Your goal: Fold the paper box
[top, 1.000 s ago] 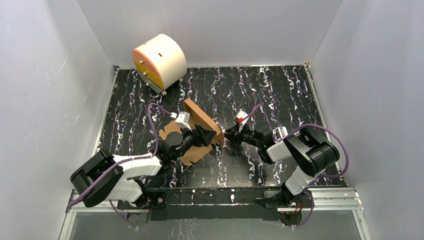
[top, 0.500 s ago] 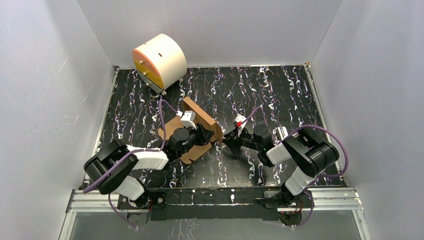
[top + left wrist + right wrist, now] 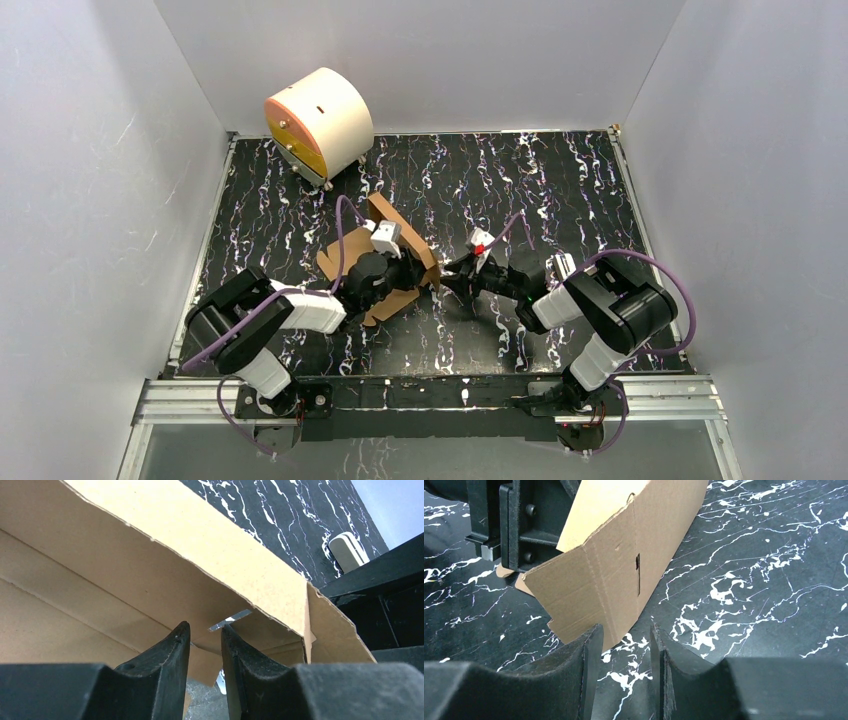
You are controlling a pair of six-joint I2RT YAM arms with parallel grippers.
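The paper box (image 3: 392, 232) is a brown cardboard sheet in the middle of the black marbled table, with one panel raised and flaps partly bent. My left gripper (image 3: 408, 272) reaches into it from the left. In the left wrist view that gripper (image 3: 205, 628) has its jaws a narrow gap apart with nothing between them, under the raised panel of the paper box (image 3: 165, 555). My right gripper (image 3: 452, 281) is at the box's right end. In the right wrist view this gripper (image 3: 625, 628) is open and empty, just short of a slotted flap of the paper box (image 3: 609, 580).
A cream cylinder with an orange face (image 3: 318, 122) stands at the back left corner. Grey walls close in the table on three sides. The left arm's black gripper body (image 3: 519, 525) sits right behind the flap in the right wrist view.
The left arm has moved down into the box, and its jaws have narrowed. The right gripper's jaws have widened a little. The box has shifted slightly.
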